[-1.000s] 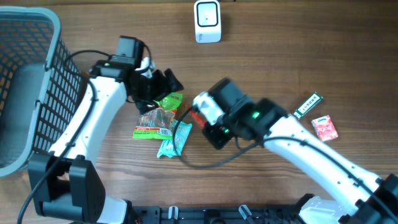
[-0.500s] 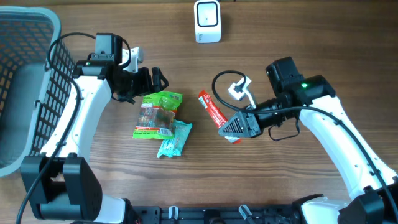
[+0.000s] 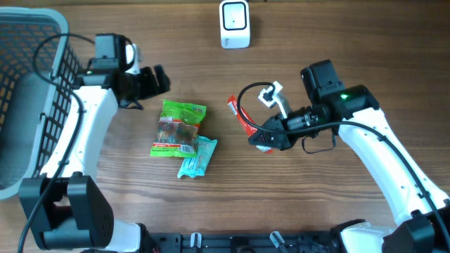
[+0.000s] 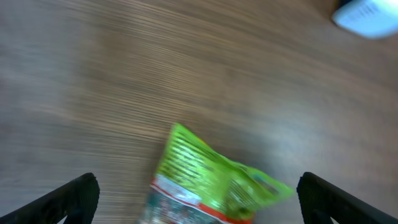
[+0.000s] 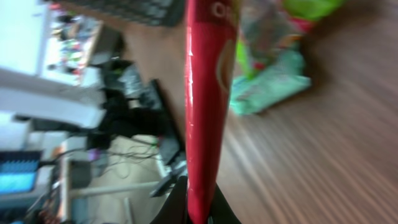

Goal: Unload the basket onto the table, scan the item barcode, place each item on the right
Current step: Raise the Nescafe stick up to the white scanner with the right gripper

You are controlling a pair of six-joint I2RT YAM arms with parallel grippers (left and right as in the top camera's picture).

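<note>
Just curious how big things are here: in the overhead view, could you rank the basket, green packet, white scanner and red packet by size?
1. basket
2. green packet
3. white scanner
4. red packet, unsure: the right gripper hides part of it and holds it raised, nearer the camera.

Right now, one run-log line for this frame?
left claw: open, empty, clear of green bag | right claw: shut on red packet | scanner: far edge, packet not at it yet
</note>
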